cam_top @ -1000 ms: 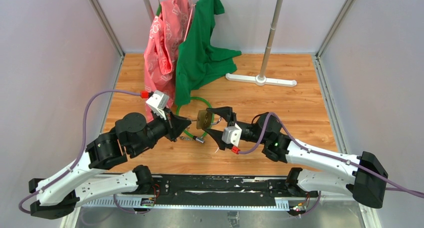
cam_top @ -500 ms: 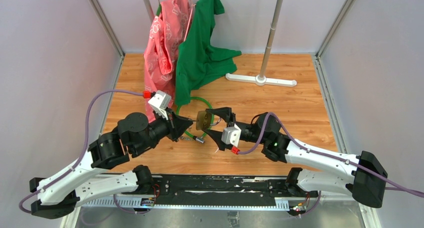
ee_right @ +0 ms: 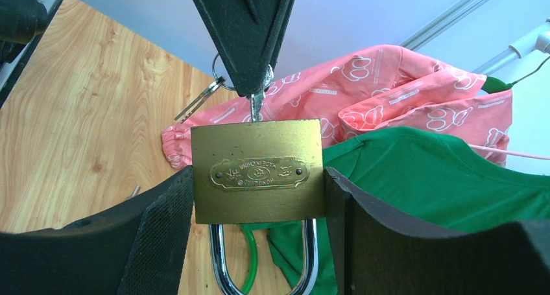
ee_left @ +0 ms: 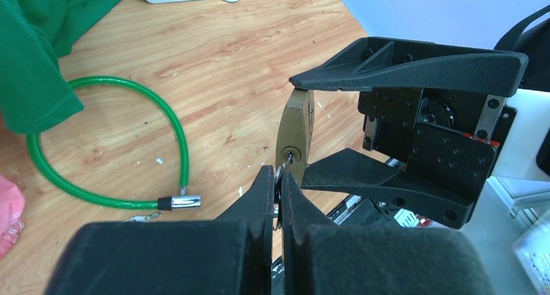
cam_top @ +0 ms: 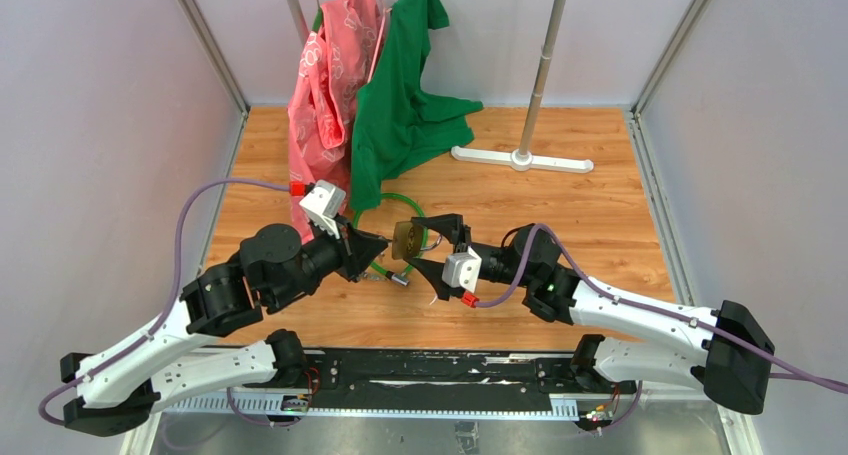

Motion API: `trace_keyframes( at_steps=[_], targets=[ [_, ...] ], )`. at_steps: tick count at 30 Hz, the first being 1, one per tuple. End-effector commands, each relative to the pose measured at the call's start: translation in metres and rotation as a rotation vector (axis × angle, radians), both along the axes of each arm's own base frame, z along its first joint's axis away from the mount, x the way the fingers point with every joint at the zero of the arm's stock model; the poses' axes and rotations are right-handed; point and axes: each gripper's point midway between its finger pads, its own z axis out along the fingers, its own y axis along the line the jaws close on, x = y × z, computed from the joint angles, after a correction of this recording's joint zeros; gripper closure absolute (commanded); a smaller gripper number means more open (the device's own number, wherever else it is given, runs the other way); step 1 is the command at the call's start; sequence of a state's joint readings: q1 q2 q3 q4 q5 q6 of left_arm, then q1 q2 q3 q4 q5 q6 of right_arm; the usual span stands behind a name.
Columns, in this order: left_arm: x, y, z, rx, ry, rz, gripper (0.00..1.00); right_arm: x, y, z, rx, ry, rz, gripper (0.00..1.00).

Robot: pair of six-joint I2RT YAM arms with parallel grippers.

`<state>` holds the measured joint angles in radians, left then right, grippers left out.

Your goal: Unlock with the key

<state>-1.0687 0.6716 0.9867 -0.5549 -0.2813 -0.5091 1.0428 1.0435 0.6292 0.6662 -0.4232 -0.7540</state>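
Observation:
My right gripper (ee_right: 258,178) is shut on a brass padlock (ee_right: 258,172) and holds it by its sides above the floor, shackle closed. My left gripper (ee_left: 279,172) is shut on a key from the padlock's silvery bunch. That key's blade (ee_right: 257,107) is in the padlock's keyhole (ee_left: 291,156), and the ring (ee_right: 217,68) hangs beside my finger. A small bunch of keys lies on the floor by the silver end (ee_left: 183,201) of the green cable lock (ee_left: 175,133). No gripper holds it. The two grippers meet at mid-table (cam_top: 395,243).
A pink garment (cam_top: 330,75) and a green shirt (cam_top: 400,105) hang from a rack at the back and drape onto the wooden floor. The rack's white foot (cam_top: 520,158) lies back right. Walls close in on the left and right.
My left arm has edged slightly forward and right, with its gripper staying at the padlock's keyhole. The right arm and the padlock have not moved.

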Motion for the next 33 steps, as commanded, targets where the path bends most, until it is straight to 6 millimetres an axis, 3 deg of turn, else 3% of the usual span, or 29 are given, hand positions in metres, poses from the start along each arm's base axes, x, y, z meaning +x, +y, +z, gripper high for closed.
trace_keyframes(
  at_steps=[1,33],
  targets=[
    [0.002,-0.006,-0.009,0.007,0.024,-0.005,1.00,-0.015,-0.004,0.052,0.157,-0.102,0.059,1.00],
    [0.008,-0.021,-0.041,0.038,0.052,-0.011,1.00,-0.030,0.003,0.052,0.176,-0.028,0.110,1.00]
  ],
)
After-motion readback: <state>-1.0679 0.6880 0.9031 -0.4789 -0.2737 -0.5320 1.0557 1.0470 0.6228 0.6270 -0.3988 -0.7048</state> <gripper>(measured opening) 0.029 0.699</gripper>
